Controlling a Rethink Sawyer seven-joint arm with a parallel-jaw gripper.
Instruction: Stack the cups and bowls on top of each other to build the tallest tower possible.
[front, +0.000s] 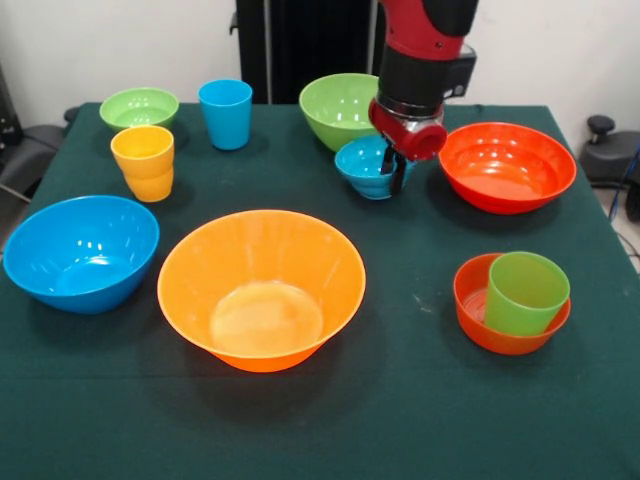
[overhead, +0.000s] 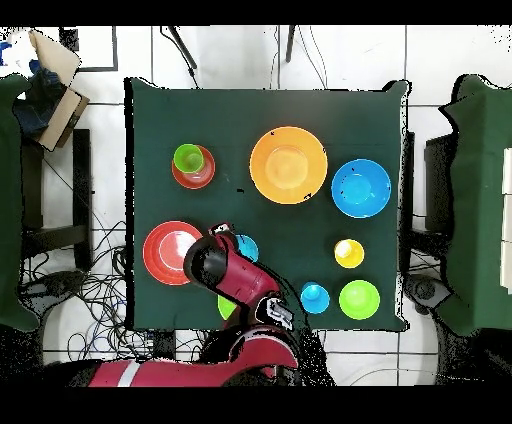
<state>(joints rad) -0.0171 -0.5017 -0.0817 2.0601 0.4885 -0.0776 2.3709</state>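
now hanging over the small blue bowl (front: 368, 166), the tool (front: 393, 172) reaching down at its rim nearest the red bowl (front: 507, 165), dark fingertips looking narrow and seemingly straddling the rim, though not possible to tell for sure whether pinching or merely touching. no tower going yet: only the green cup (front: 524, 291) sitting tilted inside the small orange-red bowl (front: 476, 316) at the near edge of the table (front: 420, 420). everything else lying single and apart, except the yellow cups (front: 145, 161) apparently nested two deep.

risks, judging from here: gripping by a thin glossy rim, so possibly slipping or swinging on lifting; bowl tipping and knocking the red bowl just beside or the green bowl (front: 340, 108) right behind. also placing a small bowl onto the tilted green cup likely sliding off, cup not sitting flat.

front view showing the fingertips at the rim and the cup's tilt; overhead hiding both, arm covering most of the small blue bowl (overhead: 246, 247) and nearly all the green bowl behind. overhead giving true spacing instead: big orange bowl (overhead: 288, 164) and large blue bowl (overhead: 361, 187) almost touching, blue cup (overhead: 315, 297) and small green bowl (overhead: 359, 299) near the table edge.
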